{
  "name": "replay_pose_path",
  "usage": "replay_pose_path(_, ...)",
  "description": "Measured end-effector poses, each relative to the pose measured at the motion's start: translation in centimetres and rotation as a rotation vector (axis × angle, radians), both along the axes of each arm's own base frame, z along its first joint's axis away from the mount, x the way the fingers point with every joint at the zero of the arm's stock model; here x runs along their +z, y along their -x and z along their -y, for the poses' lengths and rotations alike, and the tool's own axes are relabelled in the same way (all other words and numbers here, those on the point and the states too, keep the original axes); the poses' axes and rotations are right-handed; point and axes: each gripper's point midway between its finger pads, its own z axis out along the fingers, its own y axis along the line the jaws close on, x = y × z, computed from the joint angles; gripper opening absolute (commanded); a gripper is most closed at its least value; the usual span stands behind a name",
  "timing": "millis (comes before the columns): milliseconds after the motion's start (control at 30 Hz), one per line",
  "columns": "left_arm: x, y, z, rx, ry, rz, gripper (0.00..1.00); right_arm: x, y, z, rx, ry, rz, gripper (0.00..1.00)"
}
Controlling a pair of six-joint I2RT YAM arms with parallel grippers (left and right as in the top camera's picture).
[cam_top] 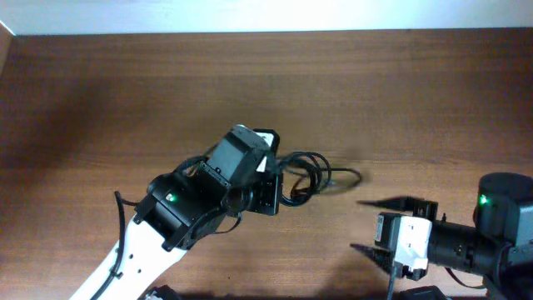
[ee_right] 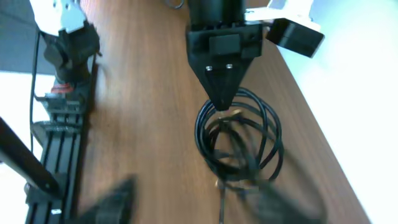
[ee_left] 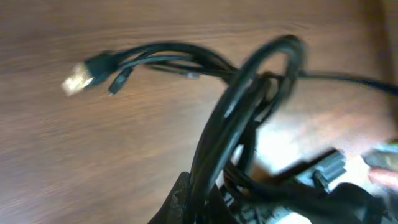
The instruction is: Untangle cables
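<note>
The left pincer point(ee_right: 222, 102) was closed to a narrow point on the cables point(ee_left: 214, 134), gripping the top of a black coil of several loops that hung above the middle of the wooden table point(cam_top: 125, 92), toward its right half. In the left wrist view, strands ran out from the gripped bundle to small plug ends point(ee_left: 78, 79) hanging above the wood, though that view was blurred. The right pincer point(cam_top: 375, 227) hung wide open and held nothing, its 2 fingers spread high over the table apart from the coil.
</note>
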Motion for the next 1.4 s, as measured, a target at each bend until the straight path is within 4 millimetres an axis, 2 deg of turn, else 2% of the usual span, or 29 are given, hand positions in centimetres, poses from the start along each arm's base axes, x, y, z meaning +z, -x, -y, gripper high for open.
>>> replay_pose_path(33,0.2,0.5,0.7,-0.037,0.035,-0.018,0.00,0.0,0.0,0.0,-0.001,-0.001,-0.001,0.93)
replay_pose_path(100,0.4,0.7,1.0,-0.052,0.054,-0.028,0.00,0.0,-0.1,0.0,-0.008,-0.001,-0.006,0.96)
replay_pose_path(300,1.9,-0.1,2.5,-0.074,0.137,0.024,0.00,-1.4,-2.2,2.1,-0.322,-0.014,-0.249,0.97)
replay_pose_path(367,2.8,-0.2,3.5,-0.104,0.193,0.037,0.00,-2.5,-3.7,3.4,-0.524,-0.040,-0.401,0.97)
replay_pose_path(433,3.5,0.2,4.3,-0.138,0.236,0.033,0.00,-3.5,-5.3,3.8,-0.651,-0.070,-0.533,0.97)
replay_pose_path(567,4.2,1.3,5.2,-0.203,0.297,0.001,0.00,-5.6,-8.4,3.6,-0.760,-0.084,-0.707,0.97)
replay_pose_path(667,5.5,2.4,6.4,-0.288,0.378,-0.008,0.00,-7.3,-9.7,3.6,-0.793,-0.050,-0.784,0.97)
replay_pose_path(767,6.1,3.0,6.8,-0.329,0.420,-0.027,0.00,-8.9,-10.9,4.6,-0.864,0.012,-0.794,0.97)
replay_pose_path(867,6.7,1.6,5.3,-0.278,0.440,-0.005,0.00,-9.9,-11.8,6.6,-1.000,0.060,-0.769,1.00)
replay_pose_path(967,9.9,1.1,1.4,-0.216,0.485,0.121,0.00,-9.8,-12.2,7.2,-1.040,0.065,-0.747,1.00)
replay_pose_path(1067,12.4,1.9,-1.9,-0.155,0.504,0.233,0.00,-9.9,-12.2,7.5,-1.065,0.068,-0.746,1.00)
replay_pose_path(1100,12.4,1.9,-3.1,-0.114,0.497,0.241,0.00,-10.0,-12.1,7.6,-1.067,0.071,-0.751,1.00)
replay_pose_path(1300,11.6,0.3,-7.4,0.038,0.443,0.265,0.00,-10.3,-11.8,8.2,-1.100,0.101,-0.751,1.00)
replay_pose_path(1400,11.2,-1.1,-10.5,0.161,0.390,0.305,0.00,-10.6,-12.1,10.2,-1.190,0.161,-0.696,1.00)
